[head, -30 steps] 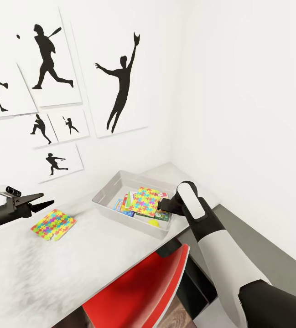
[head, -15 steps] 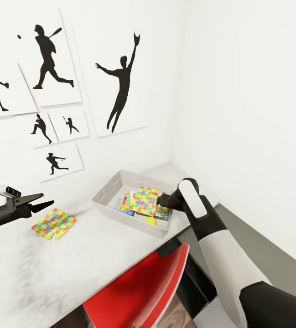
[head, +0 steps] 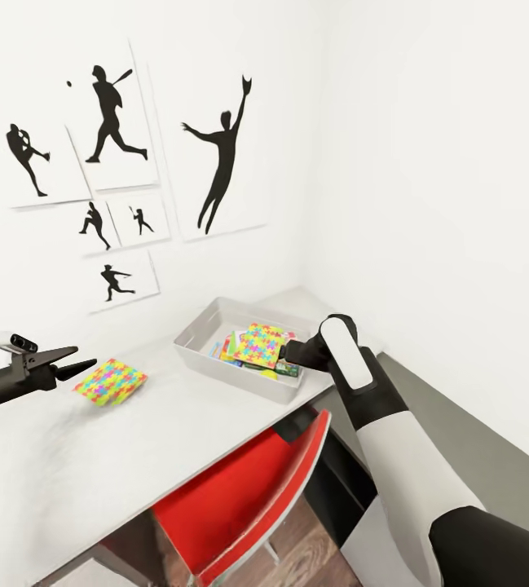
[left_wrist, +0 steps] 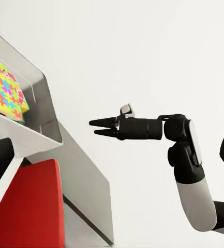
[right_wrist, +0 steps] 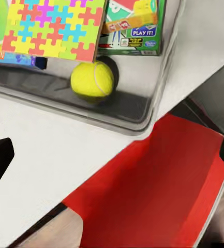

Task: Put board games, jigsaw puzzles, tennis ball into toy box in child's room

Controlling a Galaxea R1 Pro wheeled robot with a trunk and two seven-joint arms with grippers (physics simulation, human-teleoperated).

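Observation:
The light grey toy box (head: 192,336) stands on the pale table (head: 158,444) by the room's corner. Inside it, one jigsaw puzzle (head: 257,344) leans on the board games (right_wrist: 135,28), with the tennis ball (right_wrist: 92,80) at the near wall. The other jigsaw puzzle (head: 111,381) lies flat on the table, left of the box. My right gripper (head: 288,352) hovers open at the box's near right corner. Out to the left, my left gripper (head: 85,356) is open and empty, its tips just above the loose puzzle's left edge.
A red chair (head: 240,497) is tucked under the table's front edge, below the box. Black sports-silhouette prints (head: 215,155) hang on the white wall behind. The dark grey desk section (head: 460,424) runs along the right wall. Wood floor (head: 297,546) shows under the chair.
The head camera has shifted, so the whole scene sits differently and more chair and floor show. The right forearm rose slightly. The puzzles and box have not moved.

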